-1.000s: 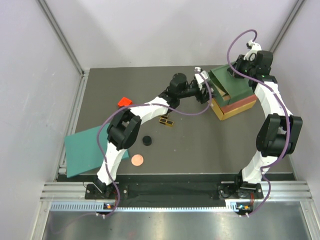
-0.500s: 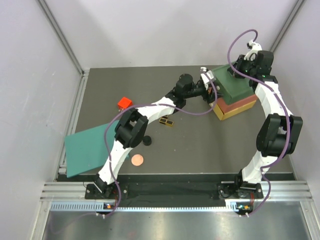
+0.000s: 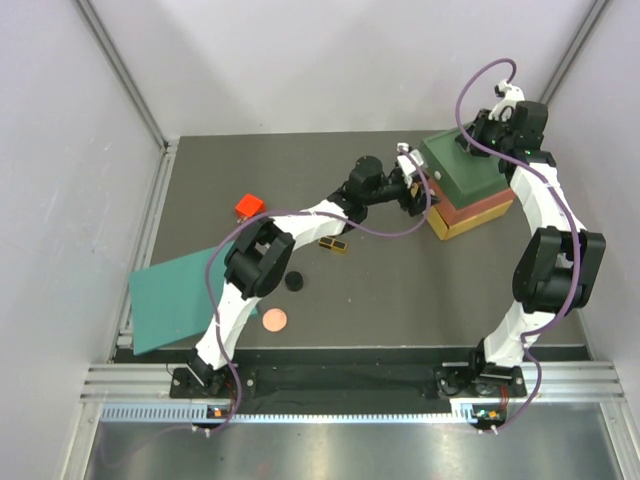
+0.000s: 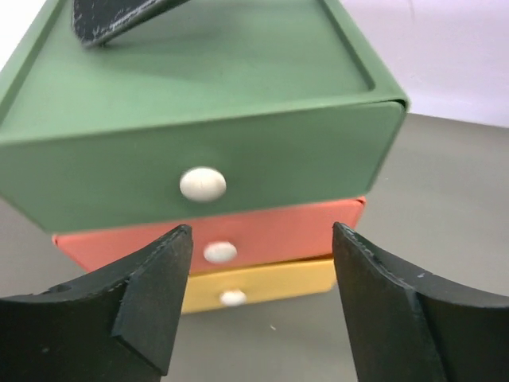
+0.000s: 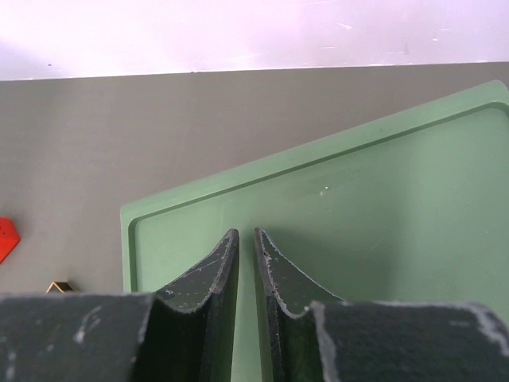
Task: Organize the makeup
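Observation:
The black-gold palette [image 3: 333, 243], the black round compact [image 3: 293, 282] and the copper disc [image 3: 274, 319] lie on the dark table in the top view. The palette's corner shows in the right wrist view [image 5: 60, 286]. The other makeup is out of view. My left gripper [image 3: 419, 192] is open and empty. It hovers just in front of the drawer box's shut fronts [image 4: 261, 235], touching nothing. My right gripper [image 3: 472, 146] is shut and empty, its tips [image 5: 246, 232] down on the green top.
The stacked drawer box [image 3: 470, 180] stands at the back right, with white knobs on its green [image 4: 202, 184], red [image 4: 219, 252] and yellow [image 4: 232, 298] drawers. A small red object [image 3: 248, 205] lies at the back left. The teal sheet [image 3: 175, 300] overhangs the table's left edge.
The green top drawer stood pulled out a second ago and is now shut. My left gripper pushed in toward the box, then drew back slightly. The right arm has not moved.

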